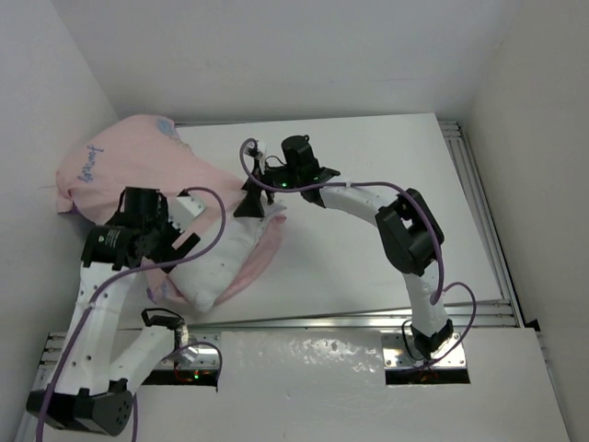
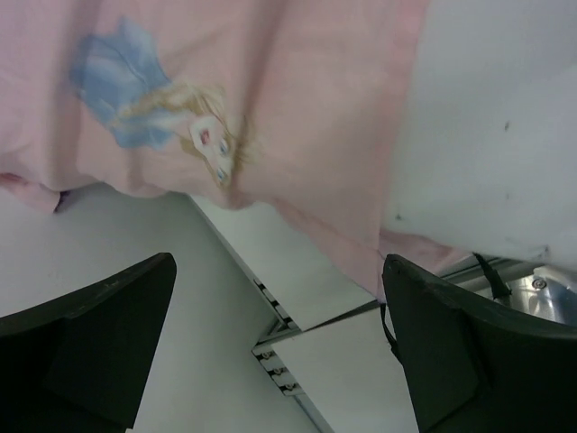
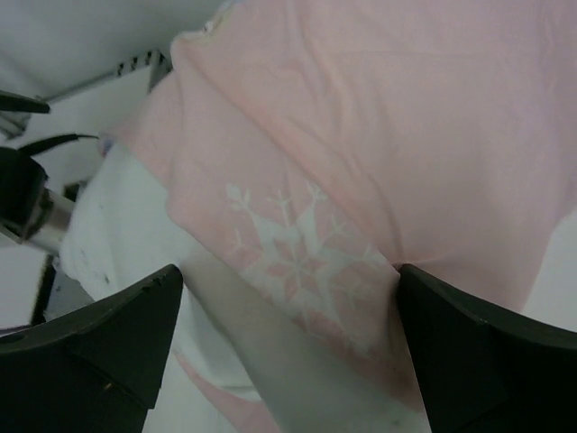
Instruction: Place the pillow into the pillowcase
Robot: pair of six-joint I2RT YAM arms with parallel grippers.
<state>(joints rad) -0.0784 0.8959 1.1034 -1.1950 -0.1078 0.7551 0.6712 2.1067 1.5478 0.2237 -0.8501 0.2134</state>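
Observation:
The pillowcase lies right side out at the table's far left, pale pink, with its print showing plainly. The white pillow sticks out of its near end, partly covered. My left gripper is open beside the pillow's left side and holds nothing. In the left wrist view its jaws stand wide over the table corner, below the pillowcase and the pillow. My right gripper is open over the case's right edge. In its wrist view the jaws straddle a snowflake fold of the pillowcase, with the pillow to the left.
The white table is framed by aluminium rails at the right and front. White walls close in on the left, back and right. The pillowcase bulges over the table's far left corner against the wall.

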